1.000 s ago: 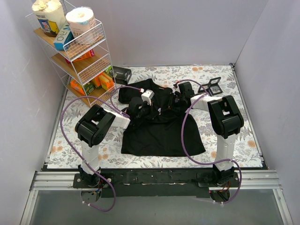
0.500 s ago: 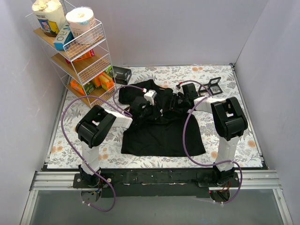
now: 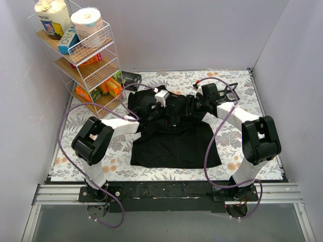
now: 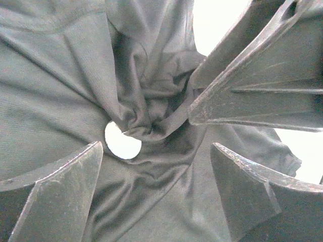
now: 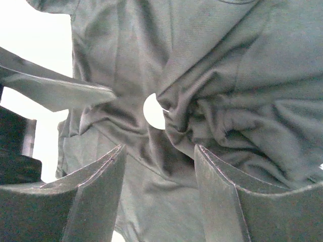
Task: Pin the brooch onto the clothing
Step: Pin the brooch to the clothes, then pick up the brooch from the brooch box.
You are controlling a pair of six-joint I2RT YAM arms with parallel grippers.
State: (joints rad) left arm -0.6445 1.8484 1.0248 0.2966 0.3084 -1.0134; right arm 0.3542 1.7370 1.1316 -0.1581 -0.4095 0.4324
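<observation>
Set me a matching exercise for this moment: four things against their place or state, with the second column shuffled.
1 brooch
2 T-shirt
3 wire shelf
4 left gripper

A standing at the far left
B jaws apart above the cloth
C black, bunched at its upper part
D pale round disc among the folds

Pairs: 1-D, 2-C, 3-A, 4-B

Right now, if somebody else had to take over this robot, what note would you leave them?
Left gripper: jaws open, holding nothing, just above the bunched shirt.
Right gripper: jaws open, empty, facing the same bunch from the other side.
Brooch: pale disc sitting in the folds between the two grippers.
Done: brooch is on the shirt, gripped by neither.
Left: I cannot tell whether the pin is fastened. Check it, then probably smooth the shirt.
</observation>
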